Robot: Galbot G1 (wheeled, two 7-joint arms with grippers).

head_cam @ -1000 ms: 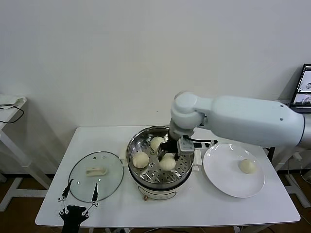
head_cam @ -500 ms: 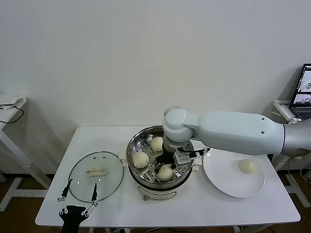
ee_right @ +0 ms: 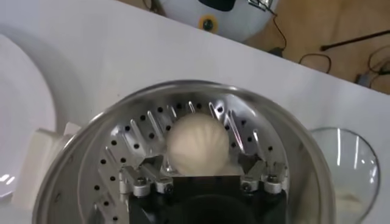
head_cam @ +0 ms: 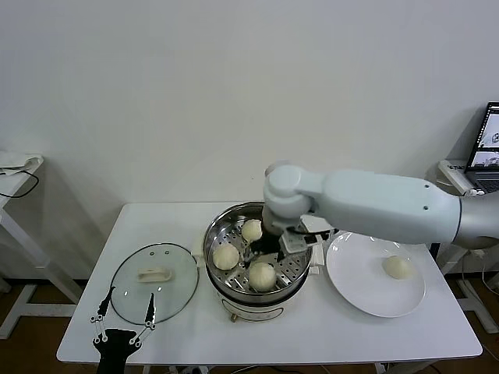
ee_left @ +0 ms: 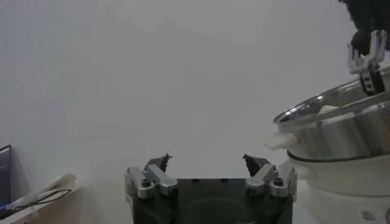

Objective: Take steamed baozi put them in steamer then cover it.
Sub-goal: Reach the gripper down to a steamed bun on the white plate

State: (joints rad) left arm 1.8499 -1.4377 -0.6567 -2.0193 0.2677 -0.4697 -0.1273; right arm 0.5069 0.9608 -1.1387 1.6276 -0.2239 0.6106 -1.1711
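The steamer point(head_cam: 234, 300) stands at the table's middle with three baozi on its perforated tray, at the back point(head_cam: 252, 230), the left point(head_cam: 225, 255) and the front point(head_cam: 262, 276). A fourth baozi point(head_cam: 398, 267) lies on the white plate point(head_cam: 351, 288). My right gripper point(head_cam: 269, 248) hangs open just above the tray, behind the front baozi. In the right wrist view that baozi point(ee_right: 198, 143) sits on the tray between the spread fingers of the gripper point(ee_right: 201, 163), which are apart from it. The cover point(head_cam: 175, 292) lies flat to the left of the steamer. My left gripper point(head_cam: 122, 327) is open at the table's front left.
The left wrist view shows the steamer's rim point(ee_left: 341, 122) and my left gripper point(ee_left: 207, 163) with its fingers spread. A laptop point(head_cam: 487, 148) stands at the far right. A side table point(head_cam: 12, 183) stands at the left. The plate point(ee_right: 18, 122) and cover point(ee_right: 347, 164) flank the steamer.
My right gripper lowered the third baozi onto the front of the tray and let go of it. The left arm has not moved.
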